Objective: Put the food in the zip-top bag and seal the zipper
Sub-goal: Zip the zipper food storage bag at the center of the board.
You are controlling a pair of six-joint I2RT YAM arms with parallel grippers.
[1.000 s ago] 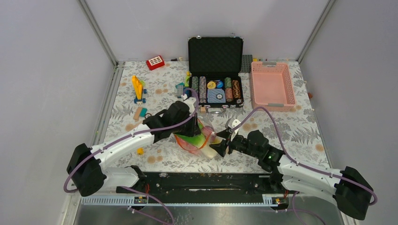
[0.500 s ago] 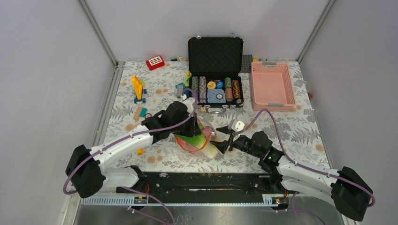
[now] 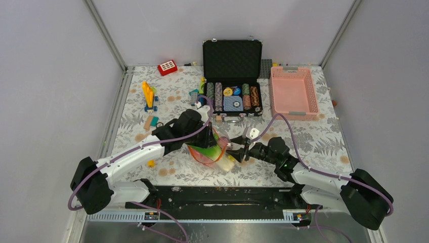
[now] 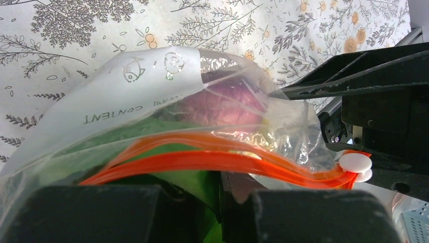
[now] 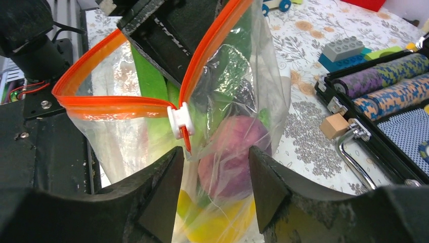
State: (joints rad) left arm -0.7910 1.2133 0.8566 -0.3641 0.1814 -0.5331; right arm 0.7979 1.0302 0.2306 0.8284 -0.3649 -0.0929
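While the left gripper (image 3: pixel 209 139) has its jaws nearly together, clamped on the zip-top bag (image 5: pixel 238 96) at its mouth, the right gripper (image 5: pixel 215 167) has its jaws apart, one on either side of the bag's end, just below the white slider (image 5: pixel 178 121). The bag sits between the two arms over the floral surface (image 3: pixel 313 142). The zipper (image 4: pixel 212 159) is parted, its two orange strips meeting only at the slider. Inside the bag are a purple ball (image 5: pixel 232 152), green pieces (image 5: pixel 149 76) and something yellow (image 5: pixel 222 230) at the bottom.
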